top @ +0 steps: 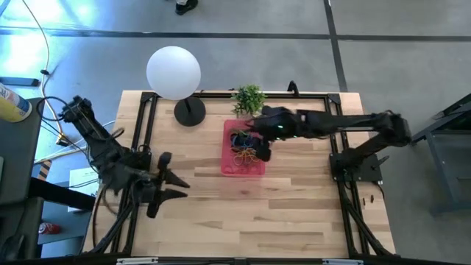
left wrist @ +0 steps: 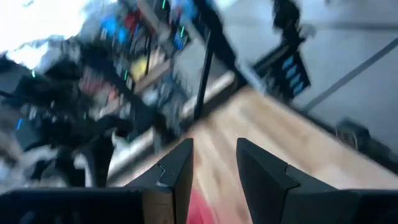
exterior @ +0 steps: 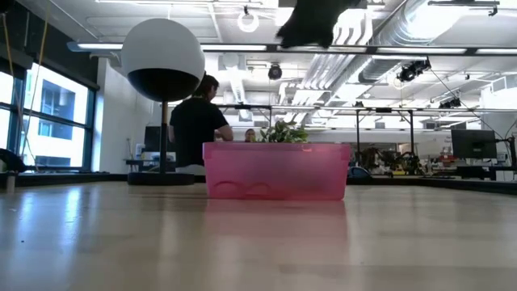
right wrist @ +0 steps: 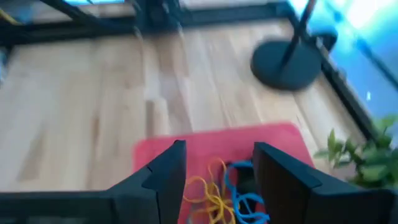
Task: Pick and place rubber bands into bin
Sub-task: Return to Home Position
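The pink-red bin (top: 254, 168) stands flat on the table, right of centre, and shows in the low view as a translucent tray (exterior: 276, 170). Several rubber bands (top: 243, 152) in orange, blue and dark colours lie tangled inside it; the right wrist view shows them (right wrist: 219, 186) below the fingers. My right gripper (right wrist: 217, 165) hovers open above the bin's far half (top: 259, 147), its fingers clear of the bands. In the low view only its dark body (exterior: 308, 20) shows at the top. My left gripper (top: 179, 185) waits open over the table's left part, also shown in its wrist view (left wrist: 214, 168).
A lamp with a white globe (top: 173, 71) and a dark round base (top: 190, 112) stands far-left of the bin. A small green plant (top: 249, 98) sits just beyond the bin's far edge. Black frame rails (top: 144, 125) run along the table sides. A person (exterior: 197, 121) stands behind the table.
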